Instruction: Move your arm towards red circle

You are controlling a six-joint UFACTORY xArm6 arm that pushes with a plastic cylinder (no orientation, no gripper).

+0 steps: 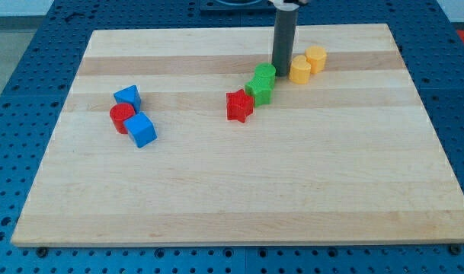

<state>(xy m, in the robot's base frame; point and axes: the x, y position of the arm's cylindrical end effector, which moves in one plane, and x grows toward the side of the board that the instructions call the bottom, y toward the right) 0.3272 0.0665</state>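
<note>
The red circle point(121, 117) lies at the view's left on the wooden board point(239, 198), touching a blue triangle-like block point(128, 97) above it and a blue cube point(141, 130) at its lower right. My tip point(280, 72) is far to the right of it, near the view's top, standing between a green block point(264, 75) on its left and a yellow block point(299, 69) on its right.
A second green block point(260, 91) and a red star point(239, 106) lie just below and left of the tip. A second yellow block point(316, 58) sits at the upper right of the first. Blue perforated table surrounds the board.
</note>
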